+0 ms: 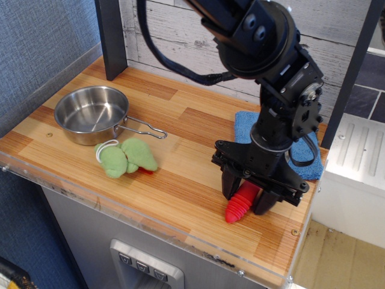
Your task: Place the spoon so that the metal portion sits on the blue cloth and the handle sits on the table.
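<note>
1. The spoon [242, 203] looks light and stiff. Its thick red handle [240, 205] is ribbed plastic, so the ridges should give a sure hold, and the handle is the natural place to take it; the small smooth bowl would likely be slippery by comparison.
2. The gripper [250, 194] is clamped on the spoon, with one dark finger on either side of the red handle, holding it towards the upper part of the shaft.
3. The spoon is over the near right part of the table [174, 180], close to the front rim. The tapered handle tip appears to touch the wood or hang just above it; I cannot tell which.
4. Its long axis runs nearly flat, from the near-left tip towards the far right, into the gripper.
5. The metal portion is hidden behind the fingers and the arm, so its facing cannot be seen.
6. The blue cloth [248, 124] lies farther back and to the right, mostly covered by the arm.
</note>
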`<state>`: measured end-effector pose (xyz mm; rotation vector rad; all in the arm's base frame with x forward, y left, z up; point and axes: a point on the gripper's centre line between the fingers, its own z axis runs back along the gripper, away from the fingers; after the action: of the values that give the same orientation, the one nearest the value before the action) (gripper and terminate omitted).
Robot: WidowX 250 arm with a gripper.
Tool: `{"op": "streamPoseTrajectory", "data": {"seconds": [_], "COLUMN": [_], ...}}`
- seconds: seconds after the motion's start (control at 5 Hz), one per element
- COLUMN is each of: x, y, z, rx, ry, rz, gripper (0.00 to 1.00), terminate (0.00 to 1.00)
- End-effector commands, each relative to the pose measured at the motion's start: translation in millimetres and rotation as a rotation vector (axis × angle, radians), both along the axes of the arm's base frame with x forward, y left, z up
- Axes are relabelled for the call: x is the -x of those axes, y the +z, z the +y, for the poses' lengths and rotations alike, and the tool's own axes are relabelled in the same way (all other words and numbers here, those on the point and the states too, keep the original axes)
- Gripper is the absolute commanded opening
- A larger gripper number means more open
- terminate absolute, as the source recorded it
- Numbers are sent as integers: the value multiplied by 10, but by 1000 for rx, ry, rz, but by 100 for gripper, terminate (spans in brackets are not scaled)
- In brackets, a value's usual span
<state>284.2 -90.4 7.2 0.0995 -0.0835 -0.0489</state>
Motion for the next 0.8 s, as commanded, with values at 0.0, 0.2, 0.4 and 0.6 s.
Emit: {"op": "streamPoseTrajectory", "data": {"seconds": [0.0, 0.2, 0.4, 0.6], "x": [-30, -39, -40, 19], "y": [148, 330, 640, 889], "z": [66, 128, 163, 210], "rx": [23, 82, 147, 188], "ry": [18, 8, -6, -18], "rz": [-37, -66, -133, -184], "gripper": [100, 100, 100, 100], "terminate": [0, 0, 0, 0]}}
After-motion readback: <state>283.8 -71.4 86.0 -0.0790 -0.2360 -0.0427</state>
